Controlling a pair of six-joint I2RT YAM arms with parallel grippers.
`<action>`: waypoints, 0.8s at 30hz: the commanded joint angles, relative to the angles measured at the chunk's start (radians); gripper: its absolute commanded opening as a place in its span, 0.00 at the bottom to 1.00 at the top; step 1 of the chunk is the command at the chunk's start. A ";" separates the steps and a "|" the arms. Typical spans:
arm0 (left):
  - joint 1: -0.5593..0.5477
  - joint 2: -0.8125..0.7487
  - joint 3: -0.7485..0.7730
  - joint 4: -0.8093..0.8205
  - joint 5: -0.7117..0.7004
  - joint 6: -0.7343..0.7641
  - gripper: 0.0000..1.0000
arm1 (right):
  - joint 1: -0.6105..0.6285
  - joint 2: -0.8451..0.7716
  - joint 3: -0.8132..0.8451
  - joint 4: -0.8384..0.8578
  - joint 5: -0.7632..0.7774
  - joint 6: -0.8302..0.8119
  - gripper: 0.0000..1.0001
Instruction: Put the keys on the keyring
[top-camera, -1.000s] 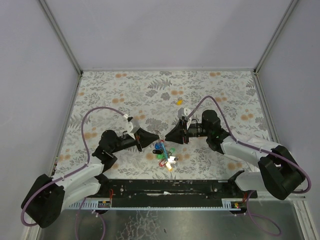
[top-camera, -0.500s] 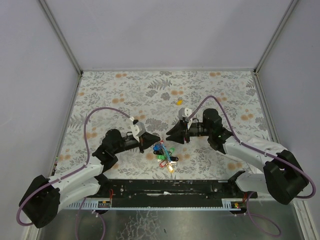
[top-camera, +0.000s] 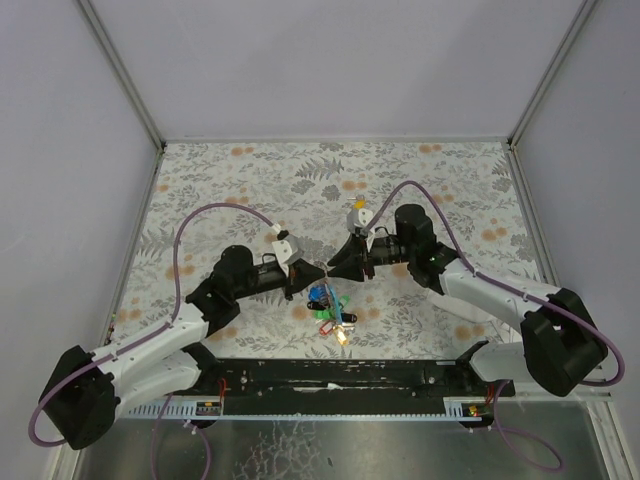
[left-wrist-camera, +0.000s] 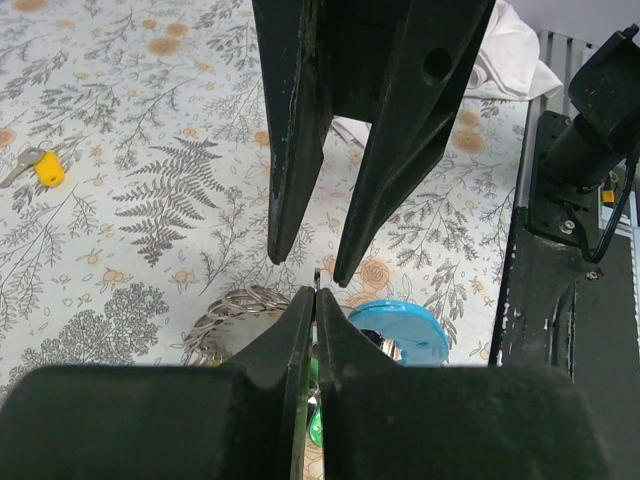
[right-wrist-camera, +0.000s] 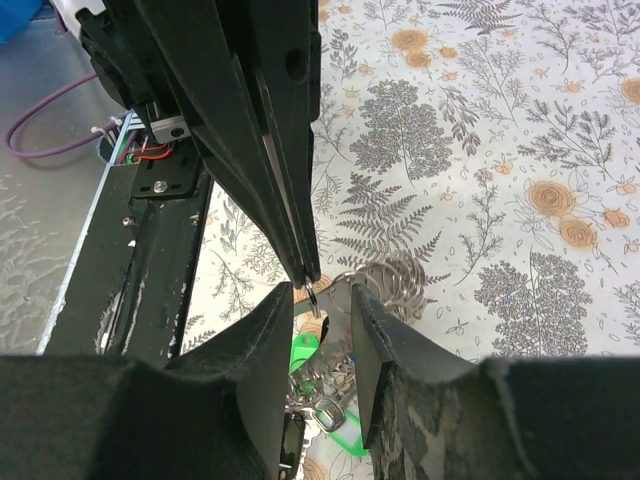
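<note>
Several keys (top-camera: 328, 306) on keyring (left-wrist-camera: 232, 308); yellow key (left-wrist-camera: 38, 168) loose.

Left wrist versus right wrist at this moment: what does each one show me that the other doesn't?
Only the left wrist view shows the loose yellow key, lying alone, and a round blue key head beside the ring. Only the right wrist view shows a purple cable by the base rail. Both show the metal ring, with the shut left gripper and the open right gripper tip to tip beside it.
</note>
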 joint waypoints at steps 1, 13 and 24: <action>-0.025 -0.001 0.071 -0.093 -0.051 0.053 0.00 | 0.017 0.008 0.087 -0.117 -0.035 -0.088 0.36; -0.055 0.004 0.114 -0.169 -0.064 0.084 0.00 | 0.040 0.059 0.149 -0.267 -0.042 -0.193 0.32; -0.056 -0.023 0.081 -0.109 -0.083 0.051 0.02 | 0.051 0.051 0.144 -0.239 -0.038 -0.176 0.00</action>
